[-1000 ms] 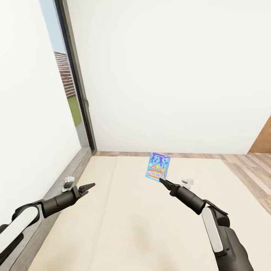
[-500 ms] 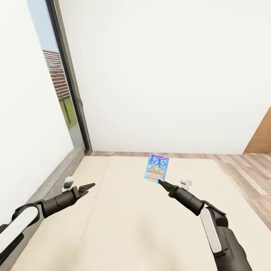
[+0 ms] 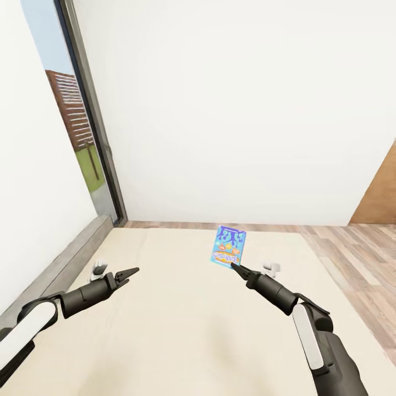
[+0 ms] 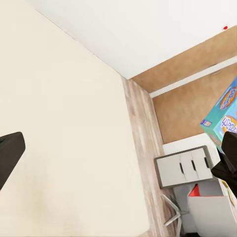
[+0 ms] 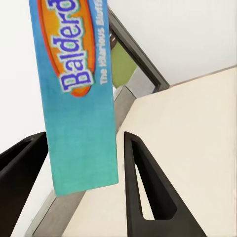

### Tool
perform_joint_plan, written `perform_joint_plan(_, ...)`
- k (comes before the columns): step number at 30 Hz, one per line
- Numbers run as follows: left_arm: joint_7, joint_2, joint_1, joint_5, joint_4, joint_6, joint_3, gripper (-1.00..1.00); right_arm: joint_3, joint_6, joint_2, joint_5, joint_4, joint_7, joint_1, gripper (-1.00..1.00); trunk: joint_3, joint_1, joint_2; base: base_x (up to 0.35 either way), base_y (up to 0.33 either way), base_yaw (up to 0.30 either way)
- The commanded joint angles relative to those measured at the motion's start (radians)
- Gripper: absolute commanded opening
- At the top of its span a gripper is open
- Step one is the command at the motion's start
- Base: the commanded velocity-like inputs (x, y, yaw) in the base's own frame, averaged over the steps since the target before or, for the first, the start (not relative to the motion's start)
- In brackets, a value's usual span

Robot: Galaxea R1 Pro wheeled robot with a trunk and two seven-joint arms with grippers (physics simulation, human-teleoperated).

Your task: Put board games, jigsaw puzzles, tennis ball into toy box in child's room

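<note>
Bed edges: we look down over the cream bed (image 3: 181, 330); its far end stops at a strip of wood floor (image 3: 352, 258) under the white wall, and its left side runs along a grey ledge (image 3: 66, 264) below the window (image 3: 71, 132).
Open room: the mattress ahead of both arms is bare, and the floor to our right is free.
Board game: the small blue board game (image 3: 228, 246) is off the bed, upright and a little tilted, carried at its lower edge by our right gripper (image 3: 235, 267).
Right gripper: in the right wrist view the box (image 5: 79, 94) sits between the two dark fingers (image 5: 148, 187); we read it as grasped, though one finger is partly behind the box.
Left gripper: our left gripper (image 3: 132, 271) hovers over the bed with nothing in it; we cannot tell how far its fingers are parted.
Cut off: the game's print reads "Balderd…", the rest out of frame.
Around: the left wrist view catches a grey drawer unit (image 4: 185, 168) and a brown wall panel (image 4: 187, 106) past the bed.
</note>
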Motion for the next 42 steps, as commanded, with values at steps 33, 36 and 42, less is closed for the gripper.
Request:
perform_joint_plan(33, 0.000, 0.001, -0.001, 0.005, 0.000, 0.002, -0.001, 1.00, 0.011, 0.008, 0.001, -0.009, 0.001, -0.032, -0.001, -1.00, -0.002, 0.001, -0.002, 0.000, -0.299, 0.000)
perform_joint_plan(36, 0.000, 0.001, -0.001, 0.005, 0.000, 0.002, -0.001, 1.00, 0.012, 0.008, 0.001, -0.009, 0.001, -0.032, -0.001, -1.00, -0.002, 0.001, -0.002, 0.000, -0.299, 0.000)
perform_joint_plan(42, 0.000, 0.001, -0.001, 0.005, 0.000, 0.002, -0.001, 1.00, 0.021, 0.008, 0.001, -0.009, 0.001, -0.032, -0.001, -1.00, -0.002, 0.001, -0.002, 0.000, -0.299, 0.000)
